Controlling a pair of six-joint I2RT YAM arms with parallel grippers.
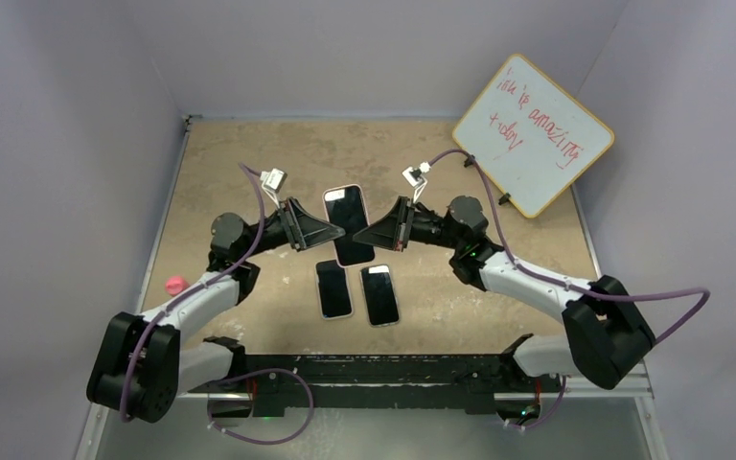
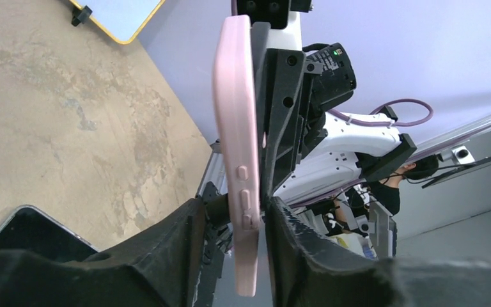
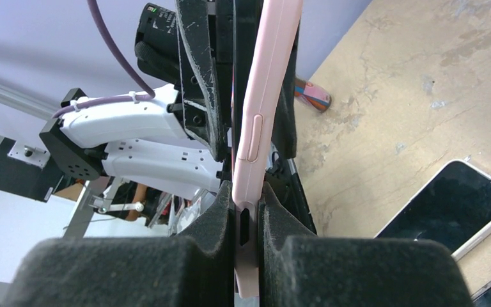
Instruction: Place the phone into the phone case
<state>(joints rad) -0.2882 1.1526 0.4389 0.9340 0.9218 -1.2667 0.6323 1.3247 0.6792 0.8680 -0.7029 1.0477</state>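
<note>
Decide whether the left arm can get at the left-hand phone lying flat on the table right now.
Probably not yet. The left gripper is still closing on the pink case, which the right gripper clamps. The phone lies uncovered nearby, so only the busy gripper is in the way.

- The phone case is pale pink, and from above its face shows dark. It is held clear of the tabletop with its long axis running roughly 12 to 6 o'clock.
- The left gripper is closing on it at 9 o'clock and the right gripper pinches it at 3 o'clock. Moulded side buttons show on its edges.
- A phone already sits inside it.
- At the case's 6 o'clock, a dark phone and a pale-rimmed phone lie flat side by side, screens up.
</note>
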